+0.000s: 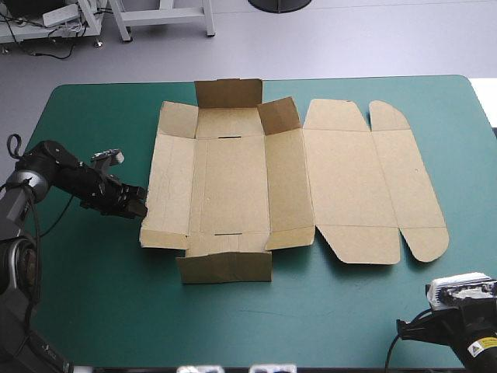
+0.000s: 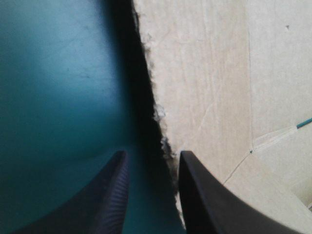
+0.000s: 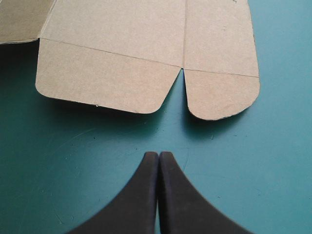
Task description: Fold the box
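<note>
The brown box point(image 1: 233, 186) lies spread open mid-table. Its far flap point(image 1: 227, 93) and near flap point(image 1: 225, 267) are partly raised, and the lid panel point(image 1: 365, 186) lies flat to the right. My left gripper point(image 1: 138, 208) is low at the box's left wall edge. In the left wrist view the left gripper point(image 2: 152, 155) is open with a narrow gap, and the ragged board edge point(image 2: 156, 109) runs in close to one finger point(image 2: 195, 195). My right gripper point(image 3: 158, 157) is shut and empty over the cover, a short way from the lid's two rounded flaps point(image 3: 102, 83).
Bare teal-green cover point(image 1: 93, 295) stretches along the front and left of the box. The right arm sits by the table's front right corner. The box's far flap comes close to the table's far edge point(image 1: 256, 78).
</note>
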